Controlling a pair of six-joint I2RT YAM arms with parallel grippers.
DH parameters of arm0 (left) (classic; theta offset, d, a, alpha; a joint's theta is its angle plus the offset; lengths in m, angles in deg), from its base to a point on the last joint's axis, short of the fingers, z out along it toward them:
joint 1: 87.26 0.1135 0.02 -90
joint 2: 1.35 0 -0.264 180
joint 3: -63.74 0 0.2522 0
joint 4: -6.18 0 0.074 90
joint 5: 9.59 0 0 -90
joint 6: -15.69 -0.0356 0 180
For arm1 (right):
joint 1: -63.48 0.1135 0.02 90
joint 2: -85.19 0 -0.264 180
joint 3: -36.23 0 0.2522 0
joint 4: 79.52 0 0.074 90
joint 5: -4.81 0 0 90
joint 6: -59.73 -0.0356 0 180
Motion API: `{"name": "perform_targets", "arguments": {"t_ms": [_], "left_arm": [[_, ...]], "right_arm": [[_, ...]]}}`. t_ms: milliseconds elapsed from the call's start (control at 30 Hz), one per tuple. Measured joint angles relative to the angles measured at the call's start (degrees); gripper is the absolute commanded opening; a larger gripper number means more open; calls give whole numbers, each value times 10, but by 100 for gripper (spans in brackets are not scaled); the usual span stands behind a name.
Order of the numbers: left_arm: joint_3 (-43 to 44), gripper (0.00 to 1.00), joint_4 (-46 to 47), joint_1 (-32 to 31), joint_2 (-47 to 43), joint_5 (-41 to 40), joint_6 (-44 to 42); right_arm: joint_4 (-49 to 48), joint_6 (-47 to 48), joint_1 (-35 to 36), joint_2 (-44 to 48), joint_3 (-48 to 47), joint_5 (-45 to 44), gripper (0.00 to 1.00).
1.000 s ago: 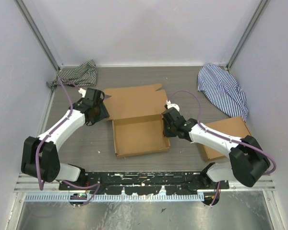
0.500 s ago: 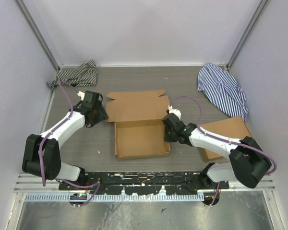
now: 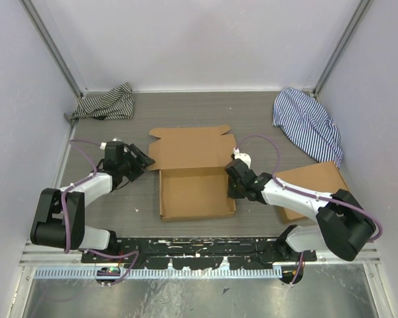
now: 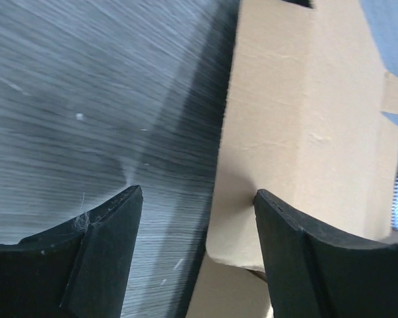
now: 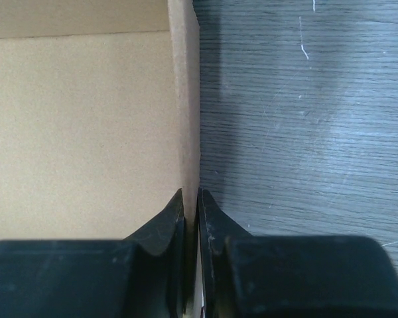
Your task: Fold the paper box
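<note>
The paper box (image 3: 196, 192) is a shallow brown cardboard tray at the table's middle. Its lid flap (image 3: 189, 147) lies open behind it. My left gripper (image 3: 142, 161) is open just left of the lid's near-left corner. In the left wrist view the open gripper (image 4: 198, 192) straddles the edge of the flap (image 4: 298, 126); its right finger (image 4: 305, 258) is over the cardboard and its left finger (image 4: 103, 245) is over the table. My right gripper (image 3: 233, 186) is shut on the tray's right wall. In the right wrist view the gripper (image 5: 191, 193) pinches that thin wall (image 5: 184, 99).
A black-and-white striped cloth (image 3: 105, 104) lies at the back left. A blue-striped cloth (image 3: 308, 126) lies at the back right. A stack of flat brown cardboard (image 3: 312, 180) sits under the right arm. Enclosure walls stand on three sides.
My left gripper has come down at the lid's left corner. The lid has settled a little to the right. The right gripper has kept its hold.
</note>
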Motion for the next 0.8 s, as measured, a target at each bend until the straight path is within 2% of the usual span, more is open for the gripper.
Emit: {"name": "perform_targets", "arguments": {"t_ms": [233, 400, 600, 800], "left_arm": [[-23, 71, 60, 0, -24, 29, 34], [-24, 56, 84, 1, -38, 33, 42], [-23, 38, 103, 1, -5, 49, 45], [-1, 28, 79, 2, 7, 53, 27]], "right_arm": [[-2, 0, 2, 0, 0, 0, 15], [-4, 0, 8, 0, 0, 2, 15], [-6, 0, 20, -1, 0, 4, 14], [-6, 0, 33, -14, -4, -15, 11]]}}
